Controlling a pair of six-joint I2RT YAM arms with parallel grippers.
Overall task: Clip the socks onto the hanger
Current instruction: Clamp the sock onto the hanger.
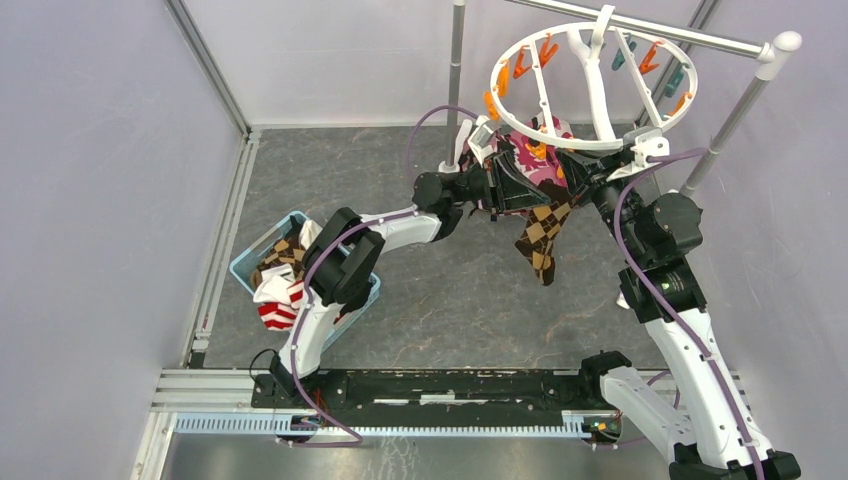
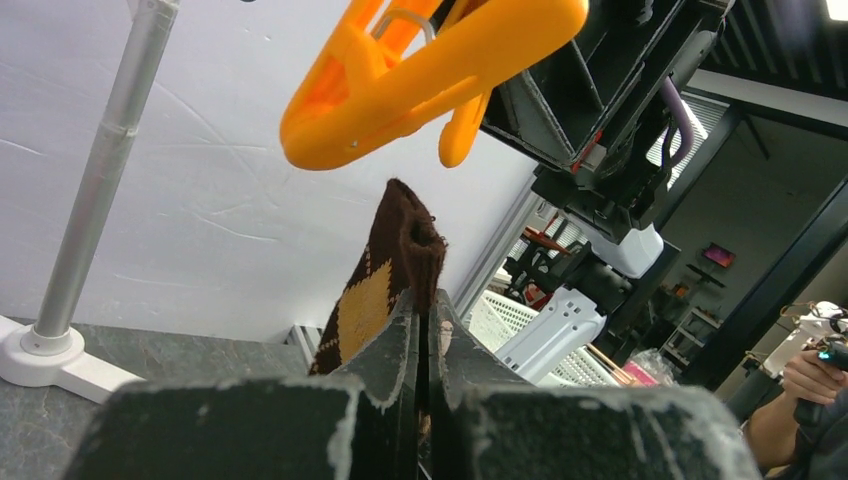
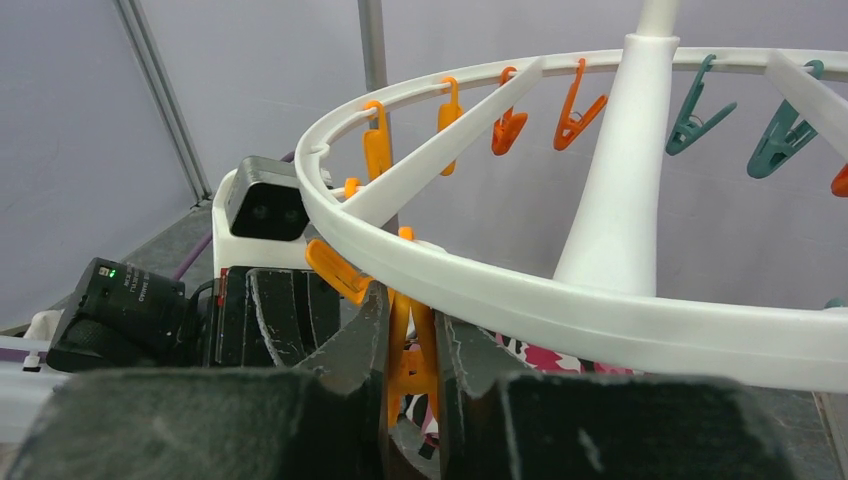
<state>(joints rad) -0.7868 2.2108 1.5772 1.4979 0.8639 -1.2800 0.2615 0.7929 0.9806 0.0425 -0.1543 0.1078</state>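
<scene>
The left gripper (image 2: 422,305), clamped on a brown-and-black argyle sock (image 2: 385,265), offers it below the orange plastic clothespin (image 2: 430,60) squeezed by the right gripper (image 3: 410,320) at seven o'clock on the round white hanger (image 3: 560,300); next, it likely needs lifting in.

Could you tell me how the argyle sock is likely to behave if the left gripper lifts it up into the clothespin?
Probably floppy: below the left gripper the sock hangs limp. Only the short cuff above the jaws stands up, so it may fold against the clothespin. It looks light: a narrow pinch carries it all.
</scene>
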